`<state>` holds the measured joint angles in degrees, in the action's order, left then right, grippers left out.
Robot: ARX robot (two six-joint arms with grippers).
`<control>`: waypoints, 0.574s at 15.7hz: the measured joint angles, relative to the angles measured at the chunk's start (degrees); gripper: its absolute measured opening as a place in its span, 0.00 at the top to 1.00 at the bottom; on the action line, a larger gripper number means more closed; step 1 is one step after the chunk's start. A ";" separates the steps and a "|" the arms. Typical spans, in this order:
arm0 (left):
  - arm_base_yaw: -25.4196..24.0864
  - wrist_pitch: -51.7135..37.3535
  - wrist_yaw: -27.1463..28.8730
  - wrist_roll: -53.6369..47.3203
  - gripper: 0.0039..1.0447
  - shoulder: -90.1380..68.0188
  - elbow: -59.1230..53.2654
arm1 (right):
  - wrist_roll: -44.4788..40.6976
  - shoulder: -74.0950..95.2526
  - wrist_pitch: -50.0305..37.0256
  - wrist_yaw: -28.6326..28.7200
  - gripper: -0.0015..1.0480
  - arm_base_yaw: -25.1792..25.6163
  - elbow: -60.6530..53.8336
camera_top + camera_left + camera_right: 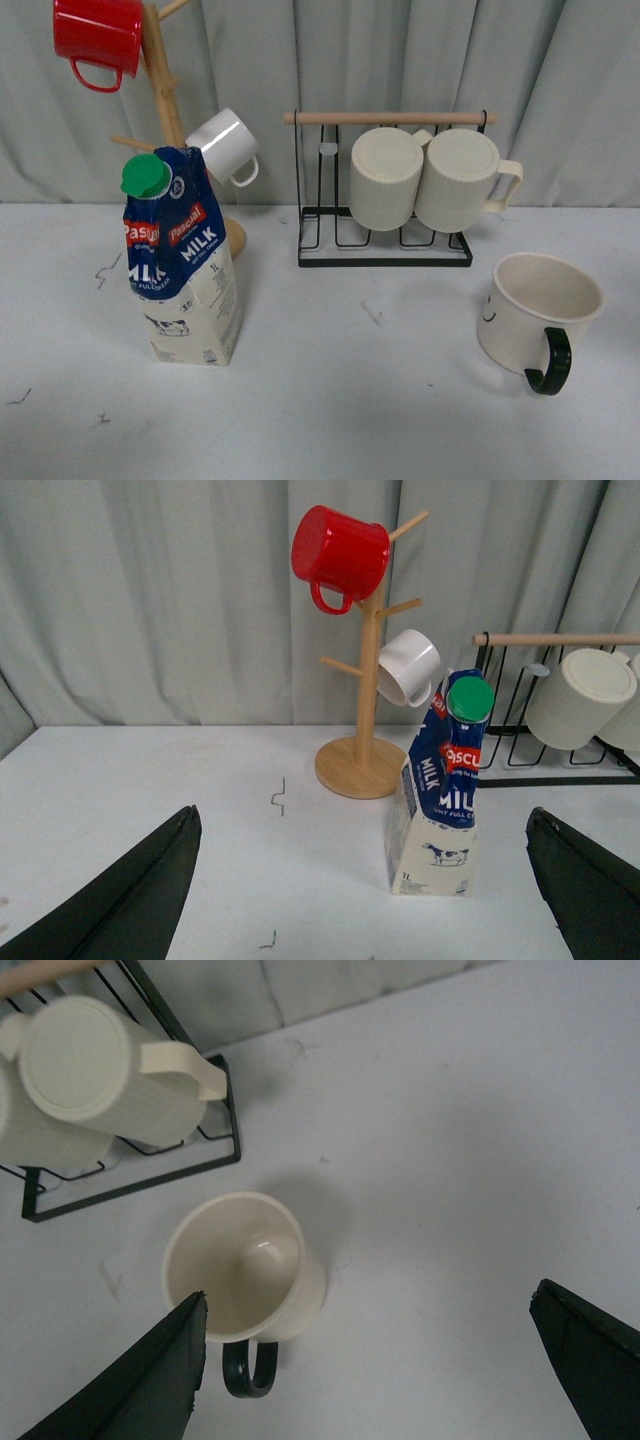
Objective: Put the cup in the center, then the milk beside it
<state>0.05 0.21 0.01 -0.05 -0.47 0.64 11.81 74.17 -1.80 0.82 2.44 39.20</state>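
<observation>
Okay, white table with a few dark scuffs on it, and a grey pleated curtain closing off the whole back. At the back stands a black wire rack with a wooden bar on top, holding two ribbed mugs on their sides, bottoms facing out. Back left is a wooden mug tree with a red mug hung high and a white mug lower down.

The milk stands upright at left, in front of the tree's base, green cap on top. The cup stands upright at right, in front of the rack's right end, mouth up, black handle toward the near edge, smiley on its left side. Milk and cup are well apart, with bare table between them.

Neither of my arms shows in the front view.

My left gripper is held level, pointing at the milk and the tree, fingers spread wide, nothing between them. It is short of the carton.

My right gripper is raised and tipped downward over the cup, looking into its mouth. Its fingers are wide apart too, with nothing gripped. One fingertip overlaps the cup's rim in the right wrist view, and I can't tell if they touch.
</observation>
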 joint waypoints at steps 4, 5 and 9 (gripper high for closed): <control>0.00 0.00 0.00 0.02 0.06 0.00 0.00 | 1.79 17.00 6.05 0.35 0.06 0.04 11.45; 0.00 0.00 0.00 0.02 0.06 0.00 0.00 | 2.01 19.82 6.73 0.63 0.06 -0.72 13.46; 0.00 0.00 0.00 0.02 0.06 0.00 0.00 | 2.91 29.92 9.27 0.59 0.06 -3.91 20.41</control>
<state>0.05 0.21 0.01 -0.03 -0.47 0.64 14.72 104.09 7.46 1.41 -1.48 59.61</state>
